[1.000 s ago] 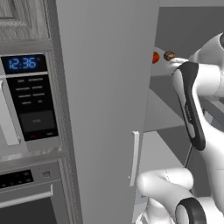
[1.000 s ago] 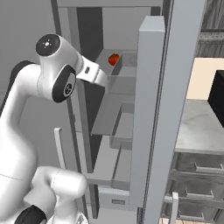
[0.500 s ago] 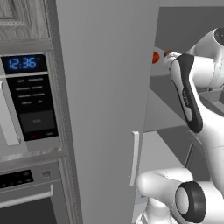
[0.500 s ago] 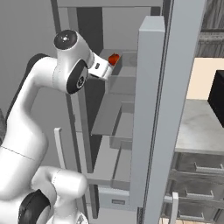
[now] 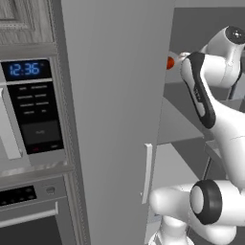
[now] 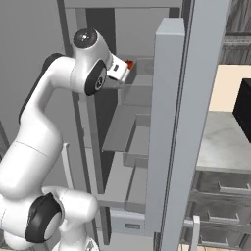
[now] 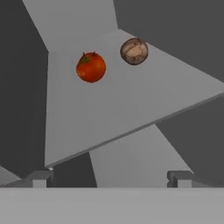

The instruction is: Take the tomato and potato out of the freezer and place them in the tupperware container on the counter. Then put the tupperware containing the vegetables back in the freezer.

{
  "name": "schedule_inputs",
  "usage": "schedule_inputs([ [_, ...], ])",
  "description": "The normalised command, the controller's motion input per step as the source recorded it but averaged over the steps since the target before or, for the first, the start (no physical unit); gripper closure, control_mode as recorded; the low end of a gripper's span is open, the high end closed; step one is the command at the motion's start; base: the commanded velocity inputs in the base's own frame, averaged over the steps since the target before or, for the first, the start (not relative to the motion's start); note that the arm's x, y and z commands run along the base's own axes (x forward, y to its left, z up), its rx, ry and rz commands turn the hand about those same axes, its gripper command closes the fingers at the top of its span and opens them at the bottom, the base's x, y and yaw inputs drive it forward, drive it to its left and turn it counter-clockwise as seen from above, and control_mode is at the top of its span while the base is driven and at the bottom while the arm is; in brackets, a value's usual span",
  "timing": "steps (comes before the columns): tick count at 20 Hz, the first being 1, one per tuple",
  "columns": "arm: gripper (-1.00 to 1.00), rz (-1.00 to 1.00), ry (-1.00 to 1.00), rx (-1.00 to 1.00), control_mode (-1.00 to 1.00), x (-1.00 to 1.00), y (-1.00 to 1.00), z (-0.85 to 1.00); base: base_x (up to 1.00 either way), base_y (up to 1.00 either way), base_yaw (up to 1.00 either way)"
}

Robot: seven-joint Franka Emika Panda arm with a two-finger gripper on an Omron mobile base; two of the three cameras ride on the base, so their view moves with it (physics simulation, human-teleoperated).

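On a grey freezer shelf [image 7: 109, 109] in the hand view lie the red-orange tomato [image 7: 91, 67] and, just to its right and a bit farther back, the brown potato [image 7: 134, 51]. My gripper [image 7: 110, 178] is open, its two fingertips wide apart at the bottom of that view, short of the shelf's front edge with nothing between them. From the base views, my hand reaches into the upper part of the open freezer [image 6: 122, 127], with the tomato [image 6: 130, 64] peeking out just past the wrist. A sliver of the tomato [image 5: 170, 62] shows beside the freezer door [image 5: 115, 119].
The open freezer door with racks [image 6: 166, 122] stands to the right of my arm. Beyond it lie the counter [image 6: 220, 142] over grey drawers and a black toaster oven [image 6: 243, 103]. A microwave [image 5: 33, 105] with a blue clock sits left of the freezer.
My arm has stretched up and deeper into the freezer, bringing the hand closer to the tomato's shelf. The gripper has stayed open.
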Motion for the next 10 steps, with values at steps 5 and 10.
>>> schedule_inputs([
  [5, -1.0, 0.02, 0.0, 0.02, -1.0, 0.33, -0.03, 0.01, 0.0, 0.0, 0.0],
  [10, -1.0, 0.12, 0.0, 0.06, -1.0, 0.05, -0.05, 0.04, 0.0, 0.0, 0.0],
])
